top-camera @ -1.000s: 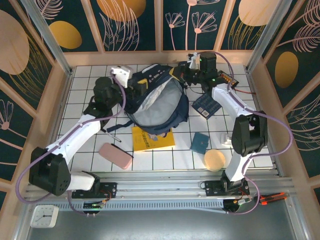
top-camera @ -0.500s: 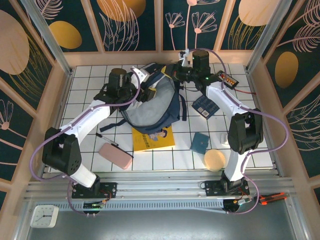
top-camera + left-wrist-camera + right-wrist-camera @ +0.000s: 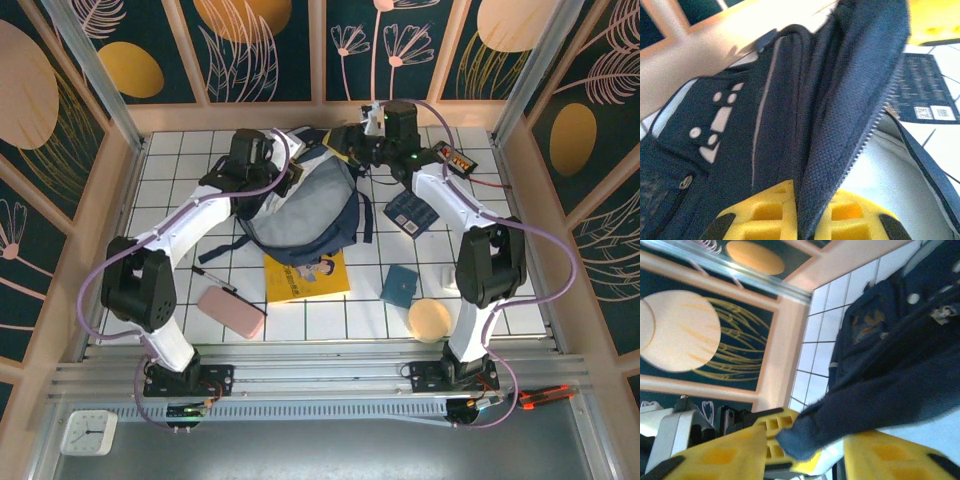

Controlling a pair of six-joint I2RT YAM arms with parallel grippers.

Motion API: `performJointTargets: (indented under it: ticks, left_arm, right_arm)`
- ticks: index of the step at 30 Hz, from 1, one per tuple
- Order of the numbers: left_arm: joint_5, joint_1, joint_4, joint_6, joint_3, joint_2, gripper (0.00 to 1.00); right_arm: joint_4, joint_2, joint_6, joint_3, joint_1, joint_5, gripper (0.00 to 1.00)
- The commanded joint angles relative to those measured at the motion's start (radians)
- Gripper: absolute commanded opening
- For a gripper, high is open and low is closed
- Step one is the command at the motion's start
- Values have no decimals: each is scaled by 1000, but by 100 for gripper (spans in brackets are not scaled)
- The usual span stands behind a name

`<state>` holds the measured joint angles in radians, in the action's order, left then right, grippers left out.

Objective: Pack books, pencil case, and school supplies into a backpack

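Note:
The navy backpack [image 3: 300, 215] lies open in the middle, its pale lining showing. My left gripper [image 3: 293, 175] is shut on its upper-left zip rim; the fabric runs between the yellow fingers [image 3: 767, 210]. My right gripper [image 3: 350, 150] is opening on the rim at the top right, with dark cloth [image 3: 865, 400] bunched between its fingers [image 3: 715, 455]. The yellow book [image 3: 305, 277] sticks out from under the backpack's near side. The navy book [image 3: 412, 212] lies to the right, the teal pad [image 3: 400, 285] nearer. The pink pencil case [image 3: 230, 312] and black pen [image 3: 215, 278] lie front left.
A round tan disc [image 3: 430, 320] sits near the teal pad. A black device with orange buttons [image 3: 455, 157] lies at the back right by the wooden wall [image 3: 320, 115]. Dark straps [image 3: 225, 250] trail from the backpack's left side.
My left arm swung right from the back left and closed on the backpack's rim. The backpack's mouth has narrowed and shifted a little left. The right gripper stayed on the rim.

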<state>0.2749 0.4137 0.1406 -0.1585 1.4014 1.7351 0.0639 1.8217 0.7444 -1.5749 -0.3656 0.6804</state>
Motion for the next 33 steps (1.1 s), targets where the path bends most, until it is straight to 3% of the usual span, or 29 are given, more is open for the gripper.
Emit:
performJointTargets:
  ticks: [1, 5, 9, 13, 19, 25, 33]
  left_arm:
    - [-140, -3, -22, 147, 71, 29, 0]
    - [-150, 17, -28, 197, 130, 93, 0]
    - [-162, 34, -22, 227, 193, 163, 0]
    - [-131, 53, -46, 259, 221, 207, 0]
    - [-119, 81, -49, 272, 226, 230, 0]
    - [-106, 96, -53, 281, 174, 206, 0]
    - [-91, 125, -52, 293, 105, 185, 0]
  right_arm:
    - [146, -142, -58, 51, 65, -141, 57]
    - [338, -274, -86, 193, 181, -262, 60]
    - [457, -337, -103, 343, 346, -280, 62]
    - [381, -355, -142, 440, 470, -342, 63]
    - [191, -155, -222, 380, 520, -352, 64]
    - [118, 60, -255, 264, 543, -388, 64]
    - [66, 233, -292, 144, 551, -420, 65]
